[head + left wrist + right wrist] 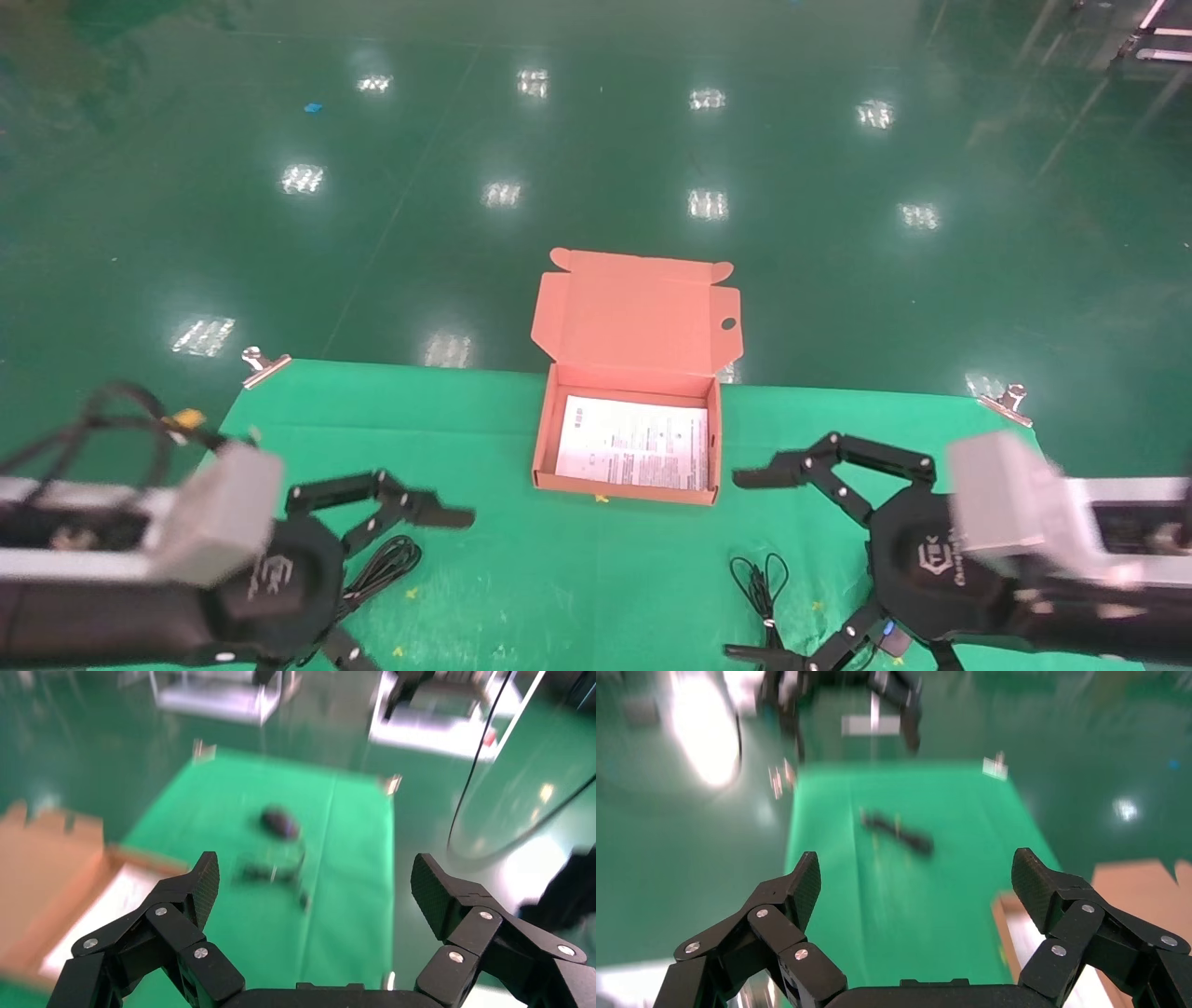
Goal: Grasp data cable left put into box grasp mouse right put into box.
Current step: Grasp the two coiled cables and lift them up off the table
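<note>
The open orange-brown box (549, 438) stands at the back middle of the green cloth, lid up, with a white printed sheet inside. It also shows in the left wrist view (49, 846) and the right wrist view (1141, 881). My left gripper (405, 587) is open and empty above the data cable (382, 564), a black looped bundle that also shows in the right wrist view (898, 831). My right gripper (745, 566) is open and empty over the mouse's thin cord (759, 582). The arm hides the mouse in the head view. The left wrist view shows the mouse (280, 822).
The green cloth (577, 578) is held by metal clips at its back left corner (264, 363) and back right corner (1006, 403). Glossy green floor lies beyond the table's far edge.
</note>
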